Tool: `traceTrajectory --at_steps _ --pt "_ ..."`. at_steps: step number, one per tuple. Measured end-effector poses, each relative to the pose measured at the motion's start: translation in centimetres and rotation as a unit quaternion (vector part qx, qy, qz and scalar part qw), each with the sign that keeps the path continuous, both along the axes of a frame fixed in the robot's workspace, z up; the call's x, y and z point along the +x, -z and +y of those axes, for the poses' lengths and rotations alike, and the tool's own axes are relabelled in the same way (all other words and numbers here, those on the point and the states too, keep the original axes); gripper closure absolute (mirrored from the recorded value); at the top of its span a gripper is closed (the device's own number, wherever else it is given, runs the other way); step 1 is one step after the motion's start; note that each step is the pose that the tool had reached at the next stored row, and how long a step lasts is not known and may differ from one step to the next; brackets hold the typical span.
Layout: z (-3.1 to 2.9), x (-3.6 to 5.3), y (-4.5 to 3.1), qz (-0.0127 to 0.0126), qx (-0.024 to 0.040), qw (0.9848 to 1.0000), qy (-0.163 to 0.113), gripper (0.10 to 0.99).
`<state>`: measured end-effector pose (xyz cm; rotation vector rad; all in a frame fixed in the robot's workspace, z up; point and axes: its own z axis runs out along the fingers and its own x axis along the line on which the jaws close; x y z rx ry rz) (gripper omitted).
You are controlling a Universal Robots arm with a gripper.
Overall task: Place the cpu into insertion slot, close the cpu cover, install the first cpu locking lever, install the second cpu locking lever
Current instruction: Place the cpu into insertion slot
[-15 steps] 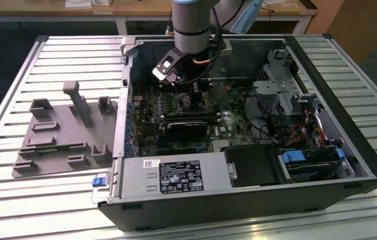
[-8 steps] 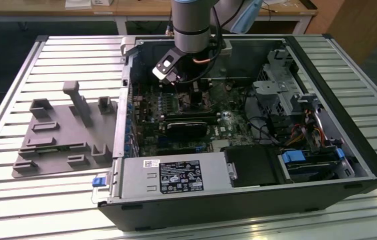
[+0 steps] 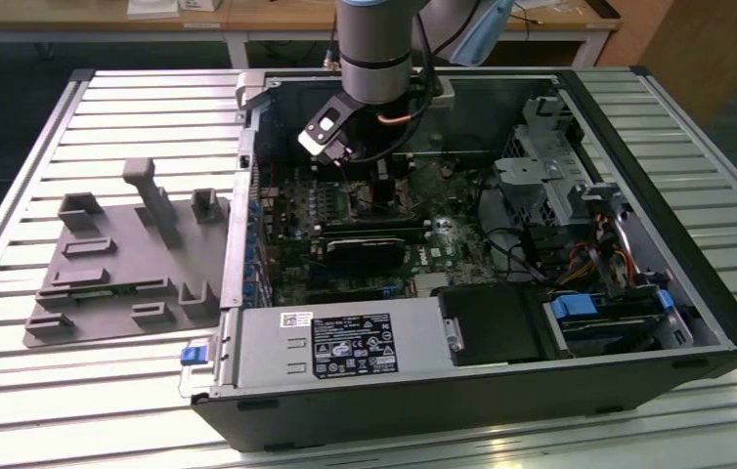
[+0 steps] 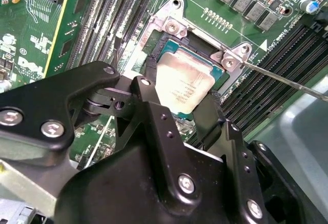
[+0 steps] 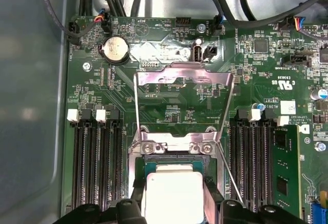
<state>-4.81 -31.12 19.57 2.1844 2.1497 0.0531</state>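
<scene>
In both wrist views my gripper (image 4: 179,95) (image 5: 174,199) is shut on the cpu (image 4: 185,80) (image 5: 171,193), a pale silvery square held by two opposite edges between the black fingers (image 4: 147,88). The chip sits level, directly over the insertion slot (image 4: 174,40) (image 5: 154,163); whether it rests in the slot I cannot tell. The cpu cover (image 5: 179,73), a silvery frame with a window, stands swung open beyond the socket. A thin wire locking lever (image 4: 287,80) (image 5: 228,177) angles away beside the socket. In the exterior view the gripper (image 3: 366,181) reaches down into the open computer case.
Black memory slots (image 5: 97,157) (image 5: 253,152) flank the socket closely. A black graphics card (image 3: 368,249), a grey power-supply box (image 3: 329,347) and cabled drive bays (image 3: 603,264) crowd the case. A grey fixture plate (image 3: 121,264) lies on the slatted table at the exterior view's left.
</scene>
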Motion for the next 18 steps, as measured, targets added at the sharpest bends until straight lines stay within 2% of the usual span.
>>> traceTrajectory --at_steps 18 --pt "0.00 0.29 -0.13 -0.0001 0.0001 1.0000 0.002 0.553"
